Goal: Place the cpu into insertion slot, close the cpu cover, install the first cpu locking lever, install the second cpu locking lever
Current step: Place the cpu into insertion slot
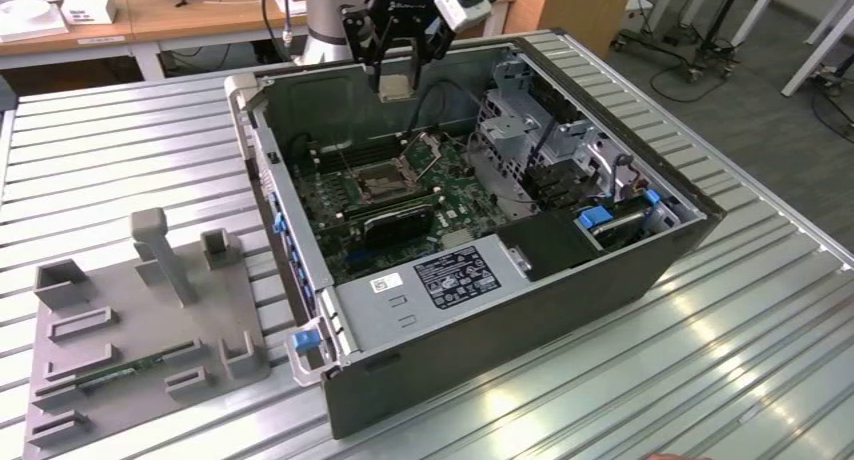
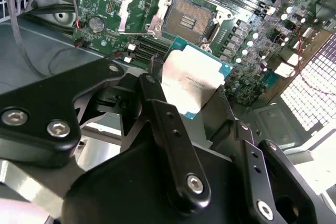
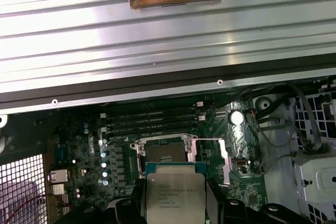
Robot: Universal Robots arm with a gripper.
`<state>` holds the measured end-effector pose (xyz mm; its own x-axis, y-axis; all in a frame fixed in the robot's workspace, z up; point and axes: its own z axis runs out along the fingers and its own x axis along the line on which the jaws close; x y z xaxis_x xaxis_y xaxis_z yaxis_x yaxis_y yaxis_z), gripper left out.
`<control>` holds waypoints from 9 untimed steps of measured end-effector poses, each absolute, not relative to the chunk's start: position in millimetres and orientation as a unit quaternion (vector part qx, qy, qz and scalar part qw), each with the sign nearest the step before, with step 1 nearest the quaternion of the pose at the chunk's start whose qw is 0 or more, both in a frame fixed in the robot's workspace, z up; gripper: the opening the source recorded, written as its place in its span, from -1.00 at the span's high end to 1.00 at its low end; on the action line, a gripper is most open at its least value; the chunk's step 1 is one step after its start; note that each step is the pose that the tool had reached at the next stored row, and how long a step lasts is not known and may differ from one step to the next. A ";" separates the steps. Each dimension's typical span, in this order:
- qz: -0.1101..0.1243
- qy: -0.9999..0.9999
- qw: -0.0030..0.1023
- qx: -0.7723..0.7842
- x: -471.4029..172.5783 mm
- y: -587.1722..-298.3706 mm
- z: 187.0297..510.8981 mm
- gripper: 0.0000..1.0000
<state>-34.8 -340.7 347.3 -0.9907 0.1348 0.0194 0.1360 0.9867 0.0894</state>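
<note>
The cpu [image 1: 394,88] is being clamped by its edges between the two black fingers [image 2: 157,103] of the gripper [image 1: 396,77], which are closed onto it. Its pale metal top is being presented to the cameras in both wrist views. The chip is being held in the air above the far part of the open computer case [image 1: 534,310], well apart from the green motherboard [image 1: 447,205] lying inside. Below and nearer than the chip, the insertion slot [image 1: 382,185] is being left uncovered, with its dark pin grid exposed in both wrist views. The cpu cover [image 3: 224,156] is being held swung up off the slot, standing just beside its rim. The long black memory slots [image 3: 149,121] are being shown just beside the socket's far side. The case is being supported on a ribbed metal table [image 1: 747,360]. A grey fixture tray [image 1: 134,320] is lying on that table at the exterior view's left, close beside the case.
</note>
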 end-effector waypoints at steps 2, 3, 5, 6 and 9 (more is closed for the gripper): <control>-0.045 -0.997 0.007 -0.068 -34.8 -340.7 347.3 -0.08; -0.045 -0.997 0.007 -0.068 -34.9 -340.7 347.3 -0.08; -0.045 -0.997 0.007 -0.068 -34.9 -340.7 347.3 -0.08; -0.045 -0.997 0.007 -0.069 -34.9 -340.7 347.3 -0.08; -0.045 -0.996 0.006 -0.081 -34.9 -340.8 347.1 -0.08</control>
<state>-34.9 -340.8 347.1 -0.9868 0.1609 0.0194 0.1620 0.9828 0.0892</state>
